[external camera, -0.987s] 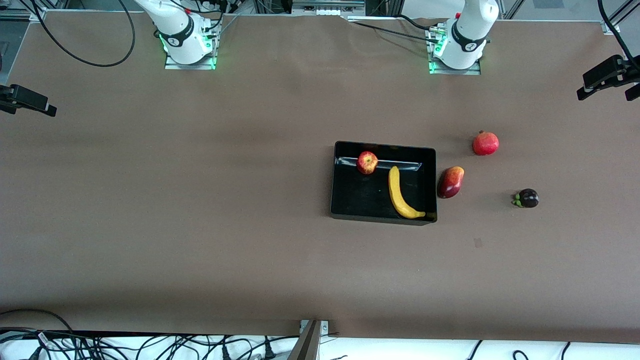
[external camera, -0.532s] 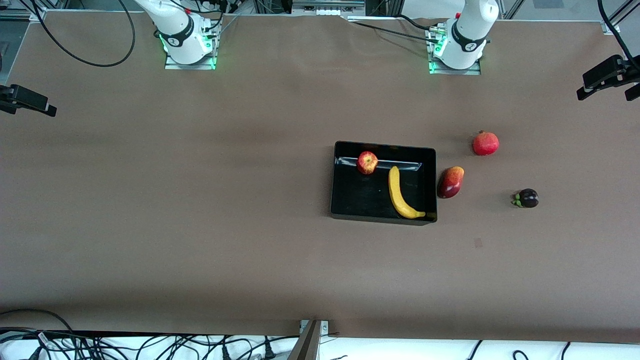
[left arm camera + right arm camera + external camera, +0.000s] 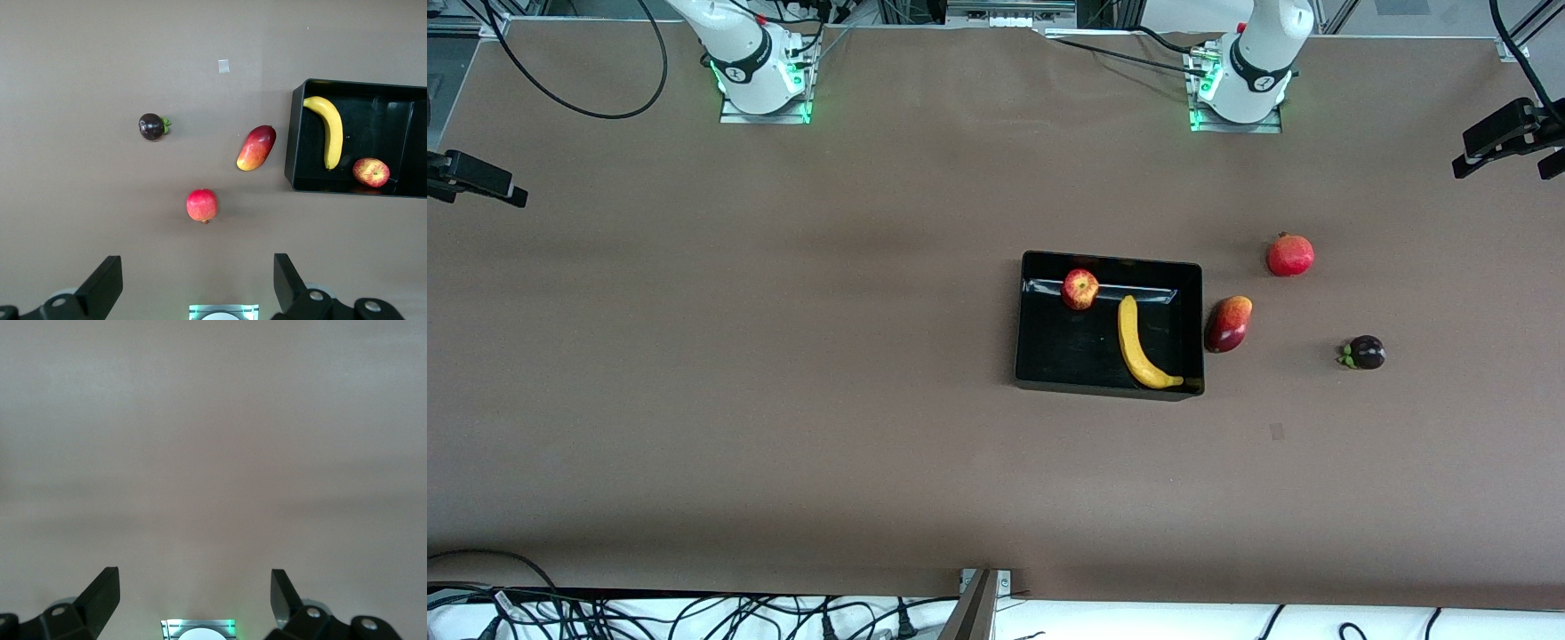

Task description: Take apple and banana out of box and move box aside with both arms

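Note:
The black box point(image 3: 1032, 320) sits on the brown table, toward the left arm's end. The apple point(image 3: 1080, 289) and the banana point(image 3: 1140, 345) lie inside it. In the left wrist view the box point(image 3: 297, 147), banana point(image 3: 329, 130) and apple point(image 3: 371, 172) show too. My left gripper point(image 3: 197, 287) is open and empty, high above the table near its base. My right gripper point(image 3: 193, 597) is open and empty, high over bare table near its own base. Both grippers show at the front view's edges, the left one at the right edge and the right one at the left.
A mango point(image 3: 1228, 324) lies against the box's wall toward the left arm's end. A pomegranate point(image 3: 1290, 255) lies farther from the camera, a dark mangosteen point(image 3: 1364, 353) nearer the table's end. My black open grippers hang above both table ends.

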### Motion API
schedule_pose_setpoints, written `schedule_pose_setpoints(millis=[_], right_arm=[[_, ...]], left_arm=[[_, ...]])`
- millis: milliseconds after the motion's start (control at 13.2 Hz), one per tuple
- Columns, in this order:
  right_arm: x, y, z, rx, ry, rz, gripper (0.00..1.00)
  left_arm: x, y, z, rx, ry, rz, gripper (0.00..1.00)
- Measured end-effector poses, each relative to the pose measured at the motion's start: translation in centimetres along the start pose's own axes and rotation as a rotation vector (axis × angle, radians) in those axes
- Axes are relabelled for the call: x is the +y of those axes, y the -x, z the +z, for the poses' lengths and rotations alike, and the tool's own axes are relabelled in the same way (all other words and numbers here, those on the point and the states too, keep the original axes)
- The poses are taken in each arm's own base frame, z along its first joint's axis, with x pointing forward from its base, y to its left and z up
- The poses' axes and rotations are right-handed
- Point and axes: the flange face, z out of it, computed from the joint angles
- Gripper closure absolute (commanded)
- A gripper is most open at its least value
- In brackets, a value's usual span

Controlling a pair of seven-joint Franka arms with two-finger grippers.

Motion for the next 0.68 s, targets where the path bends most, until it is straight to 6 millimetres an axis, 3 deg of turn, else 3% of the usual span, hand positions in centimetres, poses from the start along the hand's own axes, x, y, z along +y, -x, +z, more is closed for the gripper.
schedule_pose_setpoints(millis=[152,456,684], right_arm=[[0.0,0.0,0.0,0.000,0.000,0.000,0.00],[0.0,0.0,0.0,0.000,0.000,0.000,0.00],[0.0,-0.1,0.0,0.000,0.000,0.000,0.00]], left_arm=[[1.0,-1.4,1.7,-0.014,0.002,-0.027,0.00],[5.7,-6.9,9.0,-0.042,-0.022,-0.117,0.00],[8.8,-9.5,13.9,-0.066,-0.043,-0.195,0.00]])
